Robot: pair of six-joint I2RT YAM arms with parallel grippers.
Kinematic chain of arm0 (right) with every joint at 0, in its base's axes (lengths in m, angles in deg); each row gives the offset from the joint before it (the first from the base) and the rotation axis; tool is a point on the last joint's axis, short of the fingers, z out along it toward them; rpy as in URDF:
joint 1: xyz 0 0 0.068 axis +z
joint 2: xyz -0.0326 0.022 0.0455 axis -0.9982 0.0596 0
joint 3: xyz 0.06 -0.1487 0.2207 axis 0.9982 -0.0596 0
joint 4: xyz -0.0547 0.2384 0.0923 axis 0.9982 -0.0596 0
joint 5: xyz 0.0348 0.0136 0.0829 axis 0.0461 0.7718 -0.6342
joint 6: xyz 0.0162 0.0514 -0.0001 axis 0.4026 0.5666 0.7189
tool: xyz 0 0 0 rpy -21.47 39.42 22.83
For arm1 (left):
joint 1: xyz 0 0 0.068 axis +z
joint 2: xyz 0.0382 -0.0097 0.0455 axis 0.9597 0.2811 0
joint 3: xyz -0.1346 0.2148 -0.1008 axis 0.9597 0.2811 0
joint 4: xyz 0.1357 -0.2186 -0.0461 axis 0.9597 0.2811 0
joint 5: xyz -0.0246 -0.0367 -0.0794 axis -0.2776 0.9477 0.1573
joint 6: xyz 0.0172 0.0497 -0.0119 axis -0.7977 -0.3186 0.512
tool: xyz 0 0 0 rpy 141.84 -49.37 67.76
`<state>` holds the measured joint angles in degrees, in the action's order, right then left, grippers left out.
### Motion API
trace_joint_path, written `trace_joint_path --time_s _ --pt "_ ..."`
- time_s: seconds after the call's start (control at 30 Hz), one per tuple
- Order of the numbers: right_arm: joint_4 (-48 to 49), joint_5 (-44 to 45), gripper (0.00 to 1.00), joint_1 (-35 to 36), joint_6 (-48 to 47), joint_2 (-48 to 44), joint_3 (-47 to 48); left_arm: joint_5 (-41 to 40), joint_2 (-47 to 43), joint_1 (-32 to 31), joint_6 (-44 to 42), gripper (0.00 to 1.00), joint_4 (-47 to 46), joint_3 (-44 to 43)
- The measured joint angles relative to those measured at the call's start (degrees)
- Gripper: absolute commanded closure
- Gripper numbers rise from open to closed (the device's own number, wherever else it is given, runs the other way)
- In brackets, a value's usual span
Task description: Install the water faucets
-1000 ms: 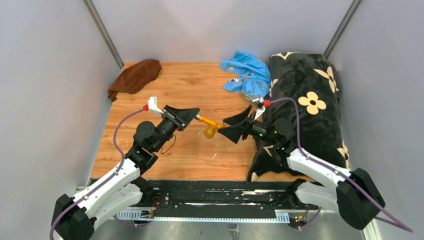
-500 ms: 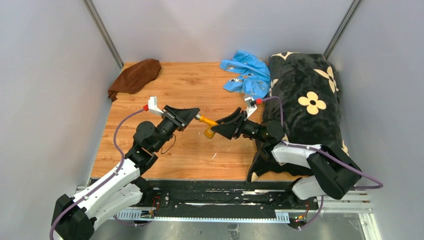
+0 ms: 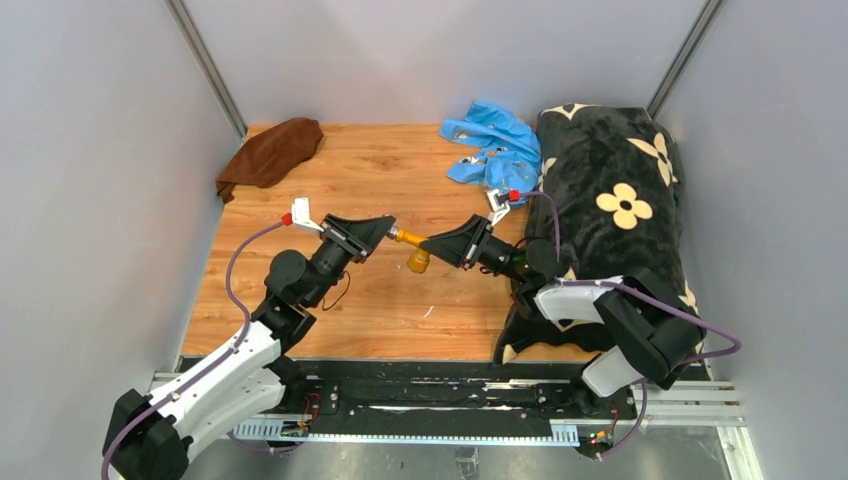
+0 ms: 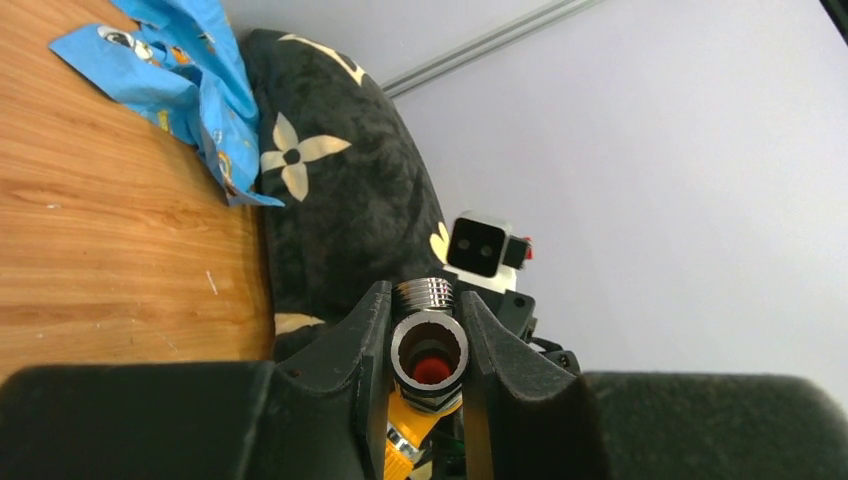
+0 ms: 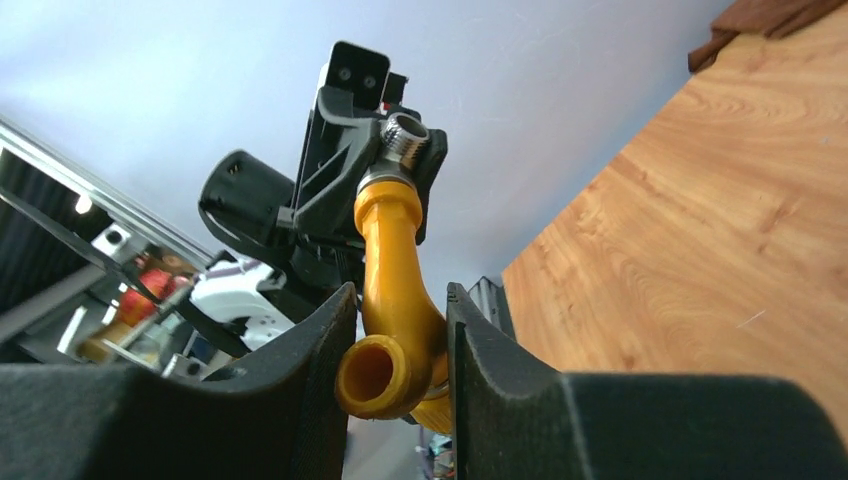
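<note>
The left gripper (image 3: 390,231) is clamped on the spout (image 3: 417,252), its two fingers (image 4: 365,340) pressed to either side of the threaded silver end (image 4: 429,345). The open mouth of that end faces the left wrist camera. From this grip the orange body runs out past the fingertips, above the table (image 3: 380,170), and bends down at its far end.

The right gripper (image 3: 436,246) meets it from the opposite side, tip to tip with the left. Its jaws are closed on the orange bend, and both pads (image 5: 322,345) lie against the spout just behind its round open outlet.

Behind the right gripper lies a blue bag (image 3: 492,147), with a black flowered cushion (image 3: 610,200) beside and under that arm. A brown cloth (image 3: 272,150) lies well behind the left gripper.
</note>
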<state>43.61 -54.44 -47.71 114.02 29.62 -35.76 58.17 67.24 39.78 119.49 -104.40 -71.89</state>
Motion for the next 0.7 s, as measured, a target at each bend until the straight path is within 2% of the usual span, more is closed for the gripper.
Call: trace_joint_path --time_s 0.37,0.4,0.47,0.5,0.53,0.7 --pt "-1.2 1.2 0.99 -0.6 19.0 3.7 0.9 -0.7 1.9 0.0 -2.8 1.0 -17.6 8.7" --pt "-1.0 0.9 0.95 -0.6 21.1 3.7 1.0 -0.5 2.2 0.0 -2.8 1.0 -19.1 8.7" --pt "-0.3 -0.1 0.55 -0.5 24.5 3.5 1.1 0.4 2.3 0.0 -2.6 1.0 -21.3 8.7" --pt "-0.1 -0.3 0.38 -0.5 25.4 3.3 1.1 0.7 2.3 0.0 -2.6 1.0 -21.7 8.8" --pt "0.2 -0.5 0.33 -0.6 26.3 2.9 1.0 0.9 2.1 0.0 -2.6 1.0 -21.8 8.7" --pt "-0.1 -2.9 0.3 -4.4 26.7 -0.7 -3.8 1.2 -0.7 0.0 -5.6 1.0 -13.9 6.0"
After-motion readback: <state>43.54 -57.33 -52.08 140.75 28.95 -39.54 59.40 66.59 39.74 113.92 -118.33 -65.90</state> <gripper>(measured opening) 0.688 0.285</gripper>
